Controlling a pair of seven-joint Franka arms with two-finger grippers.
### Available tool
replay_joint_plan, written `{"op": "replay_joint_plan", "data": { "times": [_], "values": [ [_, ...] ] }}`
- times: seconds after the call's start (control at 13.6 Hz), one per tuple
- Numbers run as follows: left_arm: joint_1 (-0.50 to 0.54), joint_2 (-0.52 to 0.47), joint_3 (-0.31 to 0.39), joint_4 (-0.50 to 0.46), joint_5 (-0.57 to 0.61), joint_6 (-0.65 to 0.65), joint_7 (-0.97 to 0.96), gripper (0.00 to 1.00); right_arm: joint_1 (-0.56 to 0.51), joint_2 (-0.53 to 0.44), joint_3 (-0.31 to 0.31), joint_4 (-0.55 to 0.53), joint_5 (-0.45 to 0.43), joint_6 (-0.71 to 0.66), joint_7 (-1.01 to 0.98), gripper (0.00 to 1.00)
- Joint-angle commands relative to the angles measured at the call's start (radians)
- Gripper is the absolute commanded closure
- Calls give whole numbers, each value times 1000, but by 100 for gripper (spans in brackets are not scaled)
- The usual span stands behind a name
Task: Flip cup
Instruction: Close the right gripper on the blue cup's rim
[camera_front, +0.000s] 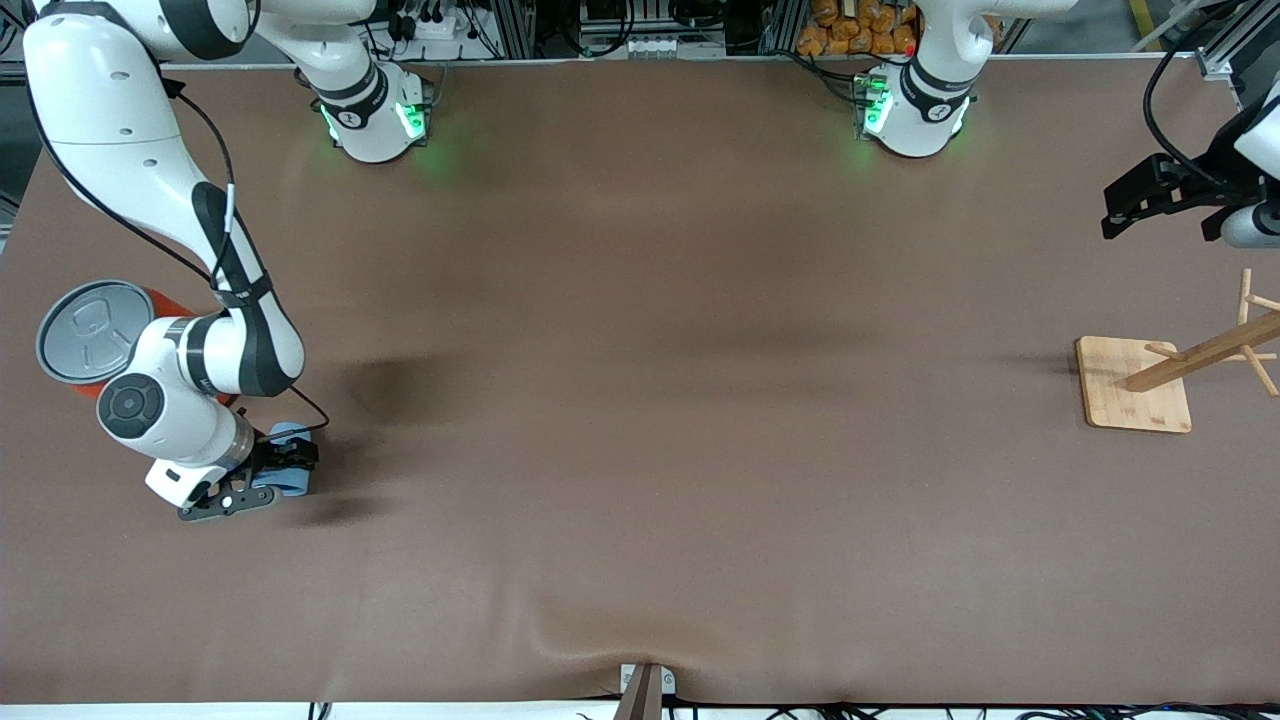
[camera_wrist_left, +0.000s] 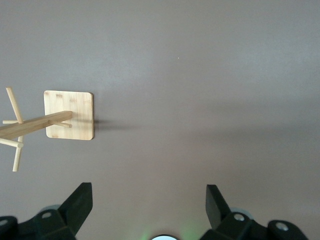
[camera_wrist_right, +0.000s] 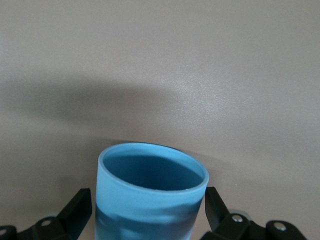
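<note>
The light-blue cup (camera_front: 290, 487) lies on its side on the brown table near the right arm's end. In the right wrist view the cup (camera_wrist_right: 150, 195) fills the space between the two black fingers (camera_wrist_right: 82, 205), its darker blue mouth facing toward the wrist camera. My right gripper (camera_front: 280, 478) is low at the table, open around the cup, with a thin gap on at least one side. My left gripper (camera_front: 1118, 210) waits open and empty in the air over the left arm's end of the table; it also shows in the left wrist view (camera_wrist_left: 150, 200).
A large orange can with a grey lid (camera_front: 95, 335) stands close to the right arm's wrist, farther from the front camera than the cup. A wooden rack on a square base (camera_front: 1135, 385) stands at the left arm's end and shows in the left wrist view (camera_wrist_left: 69, 115).
</note>
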Motion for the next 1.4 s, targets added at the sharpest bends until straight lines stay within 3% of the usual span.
{"op": "replay_joint_plan", "data": {
  "times": [0.0,0.22,0.29,0.44,0.51,0.81,1.32],
  "values": [
    [4,4,-1,9,-9,-6,9,0,-15,27,7,15,17,8,-5,0],
    [4,4,-1,7,-9,-6,9,0,-17,27,7,14,89,-1,-4,0],
    [6,4,-1,7,-11,-4,9,0,-18,29,7,14,92,-2,-5,4],
    [8,19,-1,8,-11,-1,9,0,-18,29,7,12,92,-2,-4,30],
    [6,22,-1,7,-11,5,9,0,-18,29,7,12,92,-2,-5,37],
    [6,45,-1,5,-12,17,6,0,-15,23,7,17,91,-4,-56,37],
    [6,74,-1,5,-34,62,-5,0,-20,-34,30,34,94,-5,-420,40]
  ]
}}
